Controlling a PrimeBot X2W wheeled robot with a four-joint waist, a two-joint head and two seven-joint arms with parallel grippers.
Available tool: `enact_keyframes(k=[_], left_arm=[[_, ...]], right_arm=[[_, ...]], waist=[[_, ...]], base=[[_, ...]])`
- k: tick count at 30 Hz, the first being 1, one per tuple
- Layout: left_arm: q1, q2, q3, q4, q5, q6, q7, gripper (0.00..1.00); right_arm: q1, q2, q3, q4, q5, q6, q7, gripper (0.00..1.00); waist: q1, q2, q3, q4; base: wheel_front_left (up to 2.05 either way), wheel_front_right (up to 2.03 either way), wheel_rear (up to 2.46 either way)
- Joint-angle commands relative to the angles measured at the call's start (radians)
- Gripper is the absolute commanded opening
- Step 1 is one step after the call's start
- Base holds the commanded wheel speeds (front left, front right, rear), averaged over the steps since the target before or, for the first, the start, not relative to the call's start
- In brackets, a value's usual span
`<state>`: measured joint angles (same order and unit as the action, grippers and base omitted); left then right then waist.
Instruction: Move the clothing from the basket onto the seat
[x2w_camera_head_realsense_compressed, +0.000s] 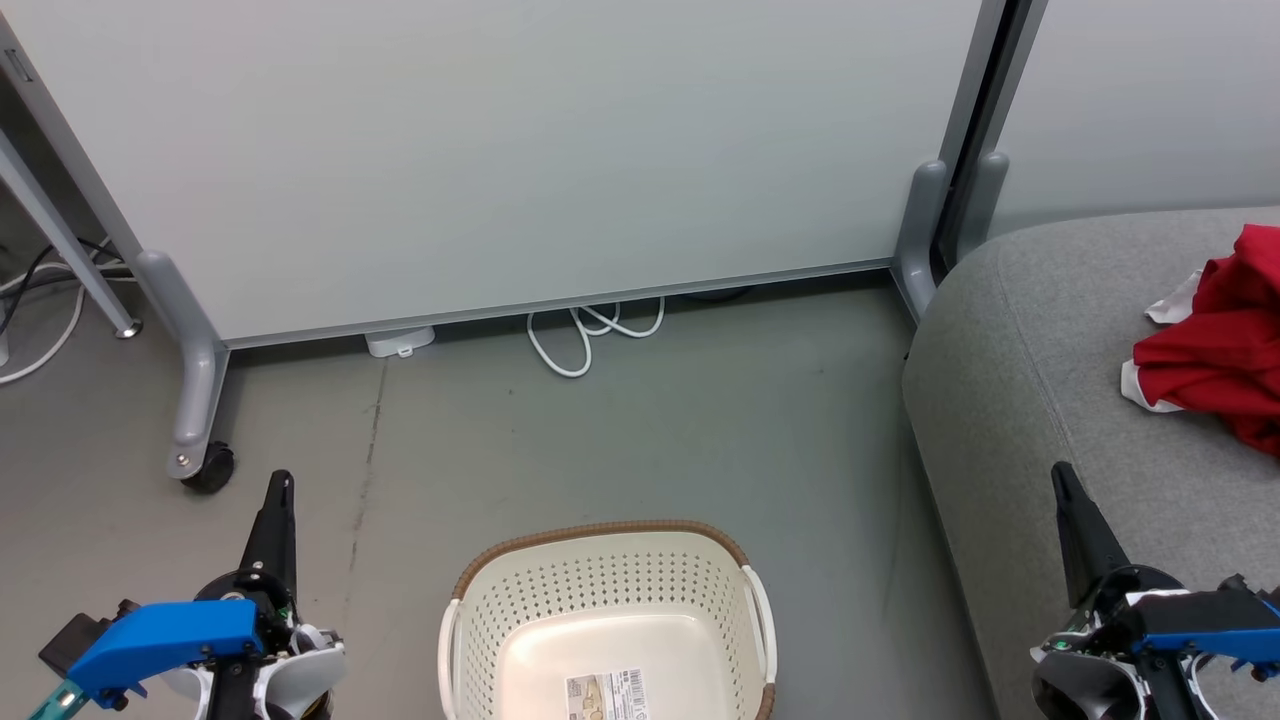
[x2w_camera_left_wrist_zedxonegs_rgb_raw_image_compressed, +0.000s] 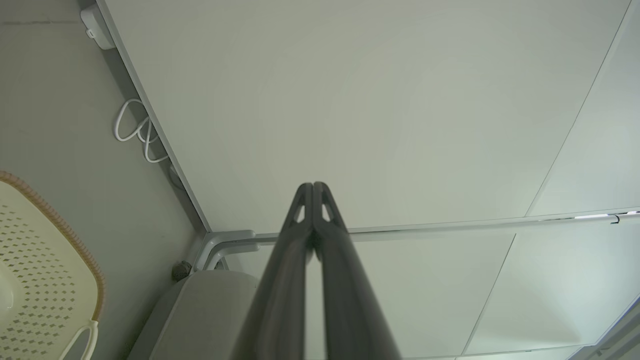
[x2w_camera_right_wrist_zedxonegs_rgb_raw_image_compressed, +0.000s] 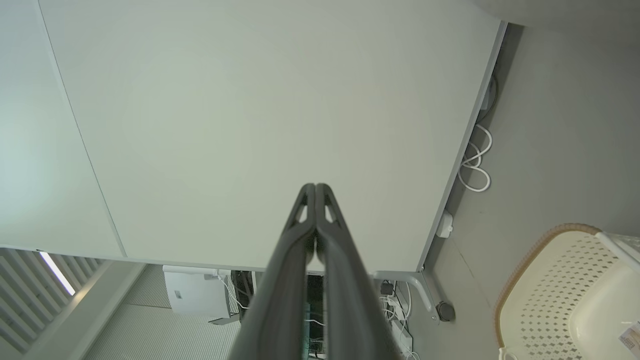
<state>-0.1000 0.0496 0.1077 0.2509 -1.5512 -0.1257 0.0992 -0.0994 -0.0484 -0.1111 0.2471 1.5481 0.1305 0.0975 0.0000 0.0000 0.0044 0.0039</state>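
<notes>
Head view, clothing (x2w_camera_head_realsense_compressed: 1215, 345) on sofa (x2w_camera_head_realsense_compressed: 1020, 380) at right, basket (x2w_camera_head_realsense_compressed: 600, 580) near, wrist views, left gripper (x2w_camera_left_wrist_zedxonegs_rgb_raw_image_compressed: 313, 185), right gripper (x2w_camera_right_wrist_zedxonegs_rgb_raw_image_compressed: 316, 186) clenched, nothing held

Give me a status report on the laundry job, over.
Left gripper shut, empty; right gripper shut, empty. Red clothing lies on the seat; basket bare where visible. No obstruction seen between them.

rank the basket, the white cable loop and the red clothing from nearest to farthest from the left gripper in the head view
1. basket, just right of the left gripper
2. white cable loop, ahead under the partition
3. red clothing, far right on the seat
</notes>
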Motion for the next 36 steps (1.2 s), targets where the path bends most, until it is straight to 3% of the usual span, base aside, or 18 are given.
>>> enact_keyframes(k=[1,8,36], left_arm=[[-0.013,0.001,0.004,-0.006,-0.019,-0.008,0.007,0.00],[-0.014,0.001,0.009,-0.008,-0.067,-0.009,0.019,0.00],[-0.013,0.001,0.009,-0.007,-0.063,-0.007,0.018,0.00]], right_arm=[[-0.013,-0.003,-0.003,-0.004,0.024,0.000,0.009,0.00],[-0.016,-0.003,-0.005,-0.004,0.070,0.000,0.021,0.00],[-0.015,-0.003,-0.004,-0.003,0.066,0.000,0.020,0.00]], waist=[[0.0000,0.0000,0.000,-0.001],[0.0000,0.0000,-0.001,-0.004],[0.0000,0.0000,-0.001,-0.004]], base=[[0.00,0.00,0.00],[0.00,0.00,0.00],[0.00,0.00,0.00]])
